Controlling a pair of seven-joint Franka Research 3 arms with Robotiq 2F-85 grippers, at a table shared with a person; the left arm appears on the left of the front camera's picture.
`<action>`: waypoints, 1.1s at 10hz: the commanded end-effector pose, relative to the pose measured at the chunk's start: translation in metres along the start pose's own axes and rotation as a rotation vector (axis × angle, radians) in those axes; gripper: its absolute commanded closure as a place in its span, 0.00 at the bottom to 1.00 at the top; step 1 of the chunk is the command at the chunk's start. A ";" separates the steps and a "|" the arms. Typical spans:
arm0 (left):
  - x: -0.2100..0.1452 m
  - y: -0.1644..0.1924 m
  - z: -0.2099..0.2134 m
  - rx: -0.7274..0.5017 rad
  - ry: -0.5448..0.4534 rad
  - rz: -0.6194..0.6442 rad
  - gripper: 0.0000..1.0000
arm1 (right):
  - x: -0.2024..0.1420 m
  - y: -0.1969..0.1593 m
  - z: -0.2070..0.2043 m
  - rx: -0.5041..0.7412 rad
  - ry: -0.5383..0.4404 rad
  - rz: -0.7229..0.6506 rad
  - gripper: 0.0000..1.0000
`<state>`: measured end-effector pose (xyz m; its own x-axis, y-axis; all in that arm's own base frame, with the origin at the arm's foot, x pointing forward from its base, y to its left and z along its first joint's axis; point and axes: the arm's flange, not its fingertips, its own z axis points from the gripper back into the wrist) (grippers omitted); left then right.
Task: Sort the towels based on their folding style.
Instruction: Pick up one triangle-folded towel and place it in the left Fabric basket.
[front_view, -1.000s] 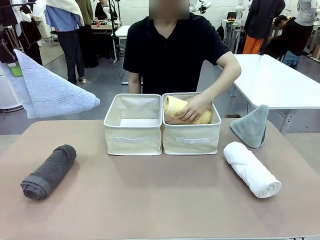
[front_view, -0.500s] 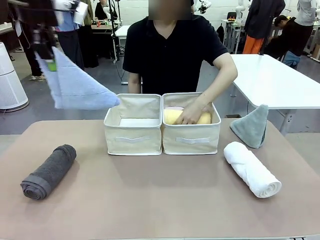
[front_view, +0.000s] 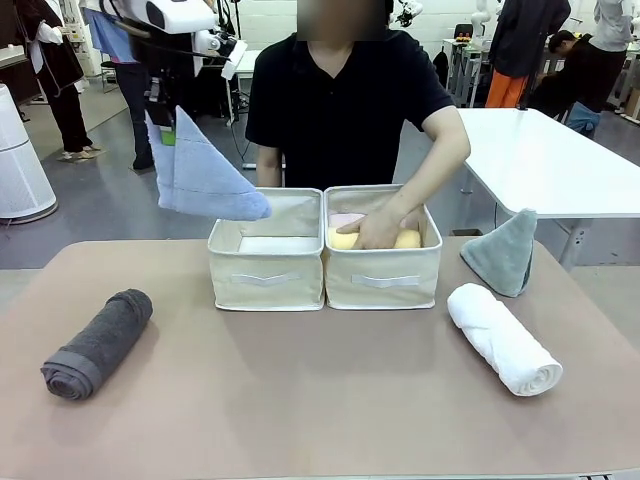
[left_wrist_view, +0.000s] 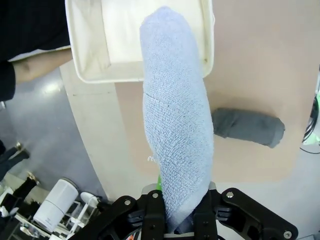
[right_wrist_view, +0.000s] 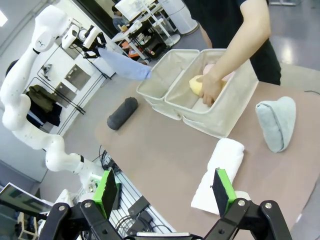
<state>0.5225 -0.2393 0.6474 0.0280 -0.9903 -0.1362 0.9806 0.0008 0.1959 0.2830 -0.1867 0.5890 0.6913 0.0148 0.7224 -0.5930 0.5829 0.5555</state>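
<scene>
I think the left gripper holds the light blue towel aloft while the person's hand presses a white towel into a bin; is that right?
Not quite: the front view shows the person's hand pressing a yellow towel into the bin; the white towel lies on the table. The left gripper does hold the light blue towel aloft.

hanging towel (front_view: 205, 175): light blue
spiral-end roll (front_view: 98, 344): dark grey
twisted roll (front_view: 503, 340): white
standing cone (front_view: 503, 255): grey-green
bins (front_view: 265, 290): beige
desk (front_view: 330, 390): pinkish-brown
</scene>
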 end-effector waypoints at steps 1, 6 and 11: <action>0.011 0.007 0.004 0.006 0.003 -0.055 0.82 | -0.001 0.000 0.000 0.007 0.002 -0.002 0.00; 0.050 0.016 -0.036 -0.022 0.022 -0.110 0.82 | -0.001 0.000 0.000 0.007 0.002 -0.002 0.00; 0.081 0.029 -0.066 -0.059 0.033 -0.123 0.82 | -0.001 0.000 0.000 0.007 0.002 -0.002 0.00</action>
<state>0.5594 -0.3007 0.5695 -0.0984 -0.9807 -0.1689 0.9885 -0.1160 0.0974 0.2830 -0.1867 0.5890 0.6913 0.0148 0.7224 -0.5930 0.5829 0.5555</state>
